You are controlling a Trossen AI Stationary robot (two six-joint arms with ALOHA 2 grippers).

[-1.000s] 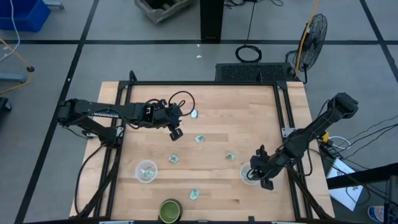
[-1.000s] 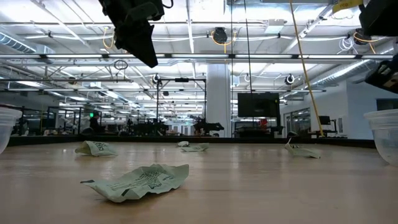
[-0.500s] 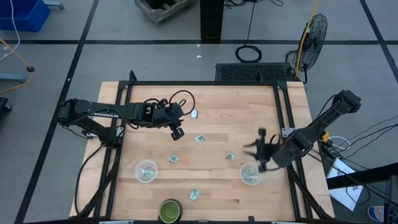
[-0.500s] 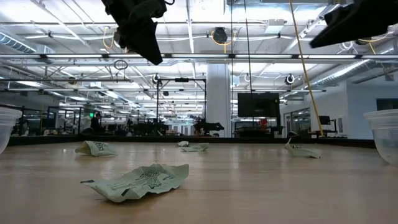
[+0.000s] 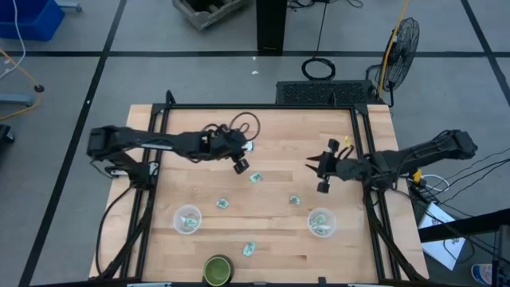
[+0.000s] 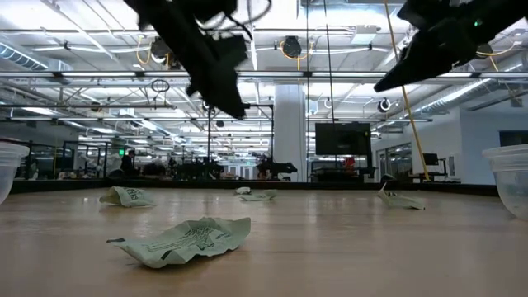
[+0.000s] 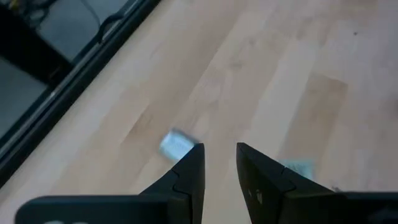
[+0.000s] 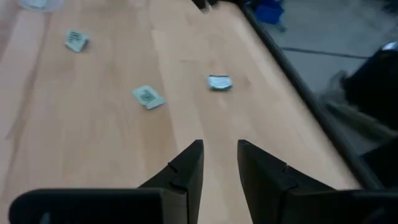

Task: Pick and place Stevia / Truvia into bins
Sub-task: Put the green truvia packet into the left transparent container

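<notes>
Loose sweetener packets lie scattered across the wooden counter (image 5: 271, 231) as both arms hang above it; each packet looks featherlight, thin and limp, probably prone to skidding or creasing, so a pinch straight down across a short edge, or on a raised crumpled corner, seems the surest hold; the crumpled packet (image 6: 183, 240) nearest the low camera offers just such a lifted edge.

The left pincer (image 5: 241, 165) hovers over the far left-centre of the counter, its fingers (image 7: 189, 171) parted by a narrow gap and holding nothing; one pale packet (image 7: 176, 144) sits on the wood just beside and beyond its fingertips, and a second packet (image 5: 256, 178) lies near it towards the counter's middle.

The right pincer (image 5: 323, 171) hangs over the right-centre, likewise slightly parted and empty; the nearest packet (image 5: 294, 200) lies on the near side of it, while three packets show well ahead in its wrist view, among them a crumpled one (image 8: 219, 82).

Two clear cups wait near the front edge; the left cup (image 5: 188, 219) and the right cup (image 5: 321, 222) each seem to hold something pale, though what is too small to tell; another packet (image 5: 222, 205) rests between them, and one more (image 5: 249, 249) lies by the dark green container (image 5: 216, 269).
</notes>
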